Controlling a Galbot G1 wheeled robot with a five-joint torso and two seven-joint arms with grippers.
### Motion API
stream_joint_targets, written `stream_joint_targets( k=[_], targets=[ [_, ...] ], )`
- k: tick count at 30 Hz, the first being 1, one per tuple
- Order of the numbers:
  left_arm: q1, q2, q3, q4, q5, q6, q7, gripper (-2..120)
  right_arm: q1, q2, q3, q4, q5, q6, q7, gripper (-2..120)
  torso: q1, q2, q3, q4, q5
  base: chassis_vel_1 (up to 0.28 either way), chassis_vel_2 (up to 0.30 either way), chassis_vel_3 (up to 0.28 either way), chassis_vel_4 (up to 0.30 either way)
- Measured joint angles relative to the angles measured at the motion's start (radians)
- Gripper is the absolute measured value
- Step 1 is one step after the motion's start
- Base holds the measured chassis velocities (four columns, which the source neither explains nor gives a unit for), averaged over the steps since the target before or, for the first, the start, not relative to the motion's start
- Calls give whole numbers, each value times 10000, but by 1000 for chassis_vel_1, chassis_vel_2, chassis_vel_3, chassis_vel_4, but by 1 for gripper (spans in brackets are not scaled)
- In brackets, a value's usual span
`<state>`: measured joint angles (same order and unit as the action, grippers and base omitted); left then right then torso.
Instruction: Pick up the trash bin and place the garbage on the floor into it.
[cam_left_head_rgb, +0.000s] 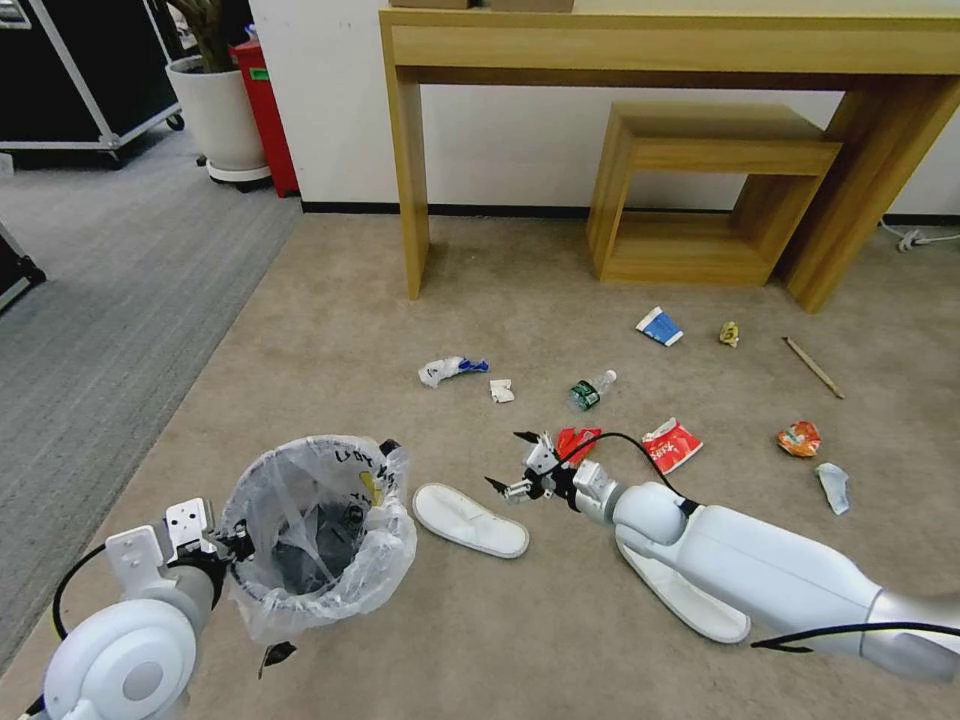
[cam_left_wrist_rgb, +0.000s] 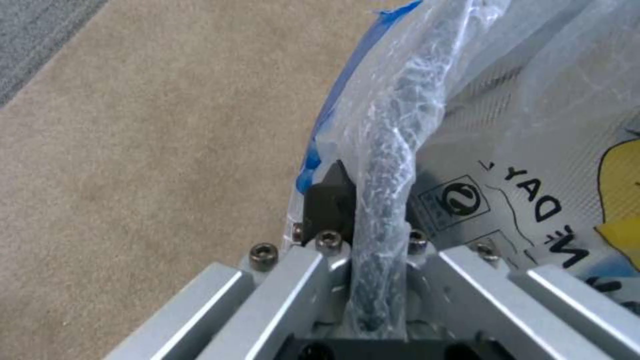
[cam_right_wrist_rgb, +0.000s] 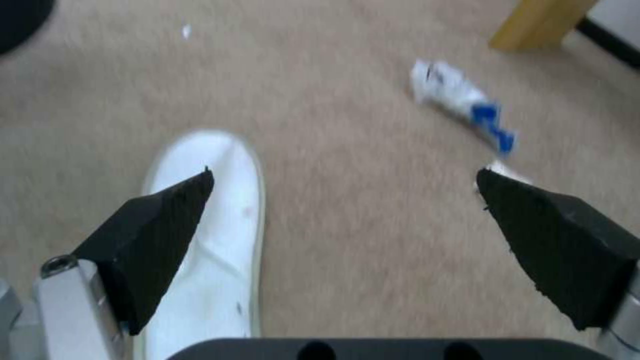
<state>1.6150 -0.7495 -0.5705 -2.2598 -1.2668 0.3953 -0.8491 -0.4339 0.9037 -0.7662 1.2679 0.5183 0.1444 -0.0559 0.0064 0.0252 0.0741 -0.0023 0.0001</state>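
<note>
Left gripper (cam_left_head_rgb: 238, 545) is clamped on the rim of the trash bin (cam_left_head_rgb: 318, 530), holding it low at the robot's left over the beige floor (cam_left_head_rgb: 330, 320). Right gripper (cam_left_head_rgb: 515, 462) hangs above the carpet with its black fingers (cam_right_wrist_rgb: 160, 240) spread wide and nothing between them, just beside a white slipper (cam_left_head_rgb: 470, 520). A blue-white wrapper (cam_left_head_rgb: 452, 369) and a green-label bottle (cam_left_head_rgb: 590, 390) lie farther out.

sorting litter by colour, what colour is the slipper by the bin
White; the slipper shows best in the head view.
</note>
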Motion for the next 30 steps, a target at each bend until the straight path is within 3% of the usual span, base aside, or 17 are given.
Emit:
stream_joint_targets(
  k=[9, 18, 30],
  targets=[
    [-16, -19, 199, 105, 151, -22, 11, 0, -567, 836, 314, -1602, -334, 242, -215, 100, 0, 0, 0, 0, -1, 0, 0, 0, 0],
    [29, -87, 317, 166, 328, -38, 14, 0, -650, 1491, 283, -2126, -346, 311, -246, 100, 0, 0, 0, 1, -2, 0, 0, 0, 0],
    [93, -249, 369, 222, 461, -69, 54, 0, -449, 2903, 237, -3189, -453, 600, -300, 100, 0, 0, 0, 4, 0, 0, 0, 0, 0]
  ],
)
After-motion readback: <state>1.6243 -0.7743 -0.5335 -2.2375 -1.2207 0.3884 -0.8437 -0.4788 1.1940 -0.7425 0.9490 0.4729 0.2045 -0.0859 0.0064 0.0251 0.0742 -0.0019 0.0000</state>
